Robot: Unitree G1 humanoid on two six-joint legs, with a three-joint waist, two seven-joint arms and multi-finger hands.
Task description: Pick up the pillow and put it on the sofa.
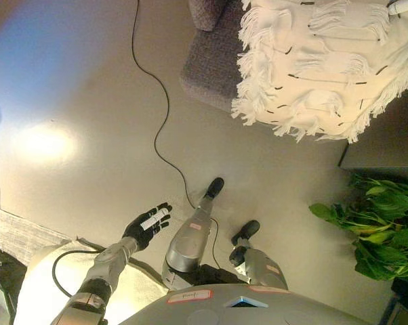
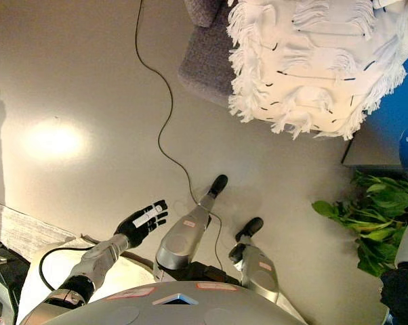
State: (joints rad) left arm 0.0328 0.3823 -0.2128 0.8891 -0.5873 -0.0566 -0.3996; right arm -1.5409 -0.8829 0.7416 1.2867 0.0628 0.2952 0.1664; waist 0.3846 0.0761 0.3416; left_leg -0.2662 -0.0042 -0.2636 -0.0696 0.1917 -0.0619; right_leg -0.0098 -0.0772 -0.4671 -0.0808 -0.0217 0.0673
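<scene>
Layout: pillow (image 1: 322,64) at top right, held above sofa (image 1: 211,71) by right hand, w/ its fringe overhanging sofa's front edge. Plant (image 1: 383,233) at right, below pillow. Left hand (image 1: 146,227) at lower left, above floor (image 1: 89,101).

Pillow (image 1: 319,64), upper right: top and right side cut off by the frame edge; full outline could not be seen. Sofa (image 1: 207,64) mostly hidden beneath the pillow; only a grey corner showed, and its top ran out of frame. Right hand (image 2: 402,288): only a small part showed at the pillow, at the top right; finger state could not be told. Plant (image 1: 380,233), lower right, clipped by the right edge. Rug (image 1: 17,237), lower left, cut by the left edge.
</scene>
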